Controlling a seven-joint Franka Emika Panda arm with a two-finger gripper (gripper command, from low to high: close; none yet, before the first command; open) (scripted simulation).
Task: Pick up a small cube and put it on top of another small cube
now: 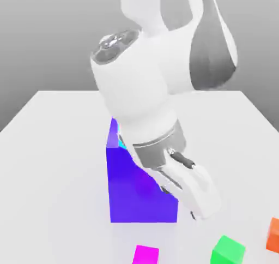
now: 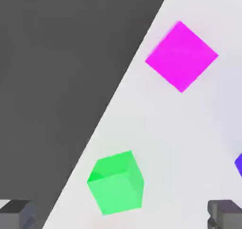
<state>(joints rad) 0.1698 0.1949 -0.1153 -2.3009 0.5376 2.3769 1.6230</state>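
Magenta cube [image 2: 181, 56] beyond open tool [image 2: 121, 214]

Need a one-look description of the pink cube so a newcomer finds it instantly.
Start at the big blue-violet block mid-table. In the exterior view, just in front of it near the table's front edge lies the small magenta cube. The green cube sits to its right; only this one is pink.

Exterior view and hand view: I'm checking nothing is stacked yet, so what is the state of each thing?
magenta cube: resting on the table, nothing on it, not held.
green cube: on the table, alone.
orange cube: on the table, at the exterior view's right edge.
big blue-violet block: standing on the table.
gripper: open, holding nothing.
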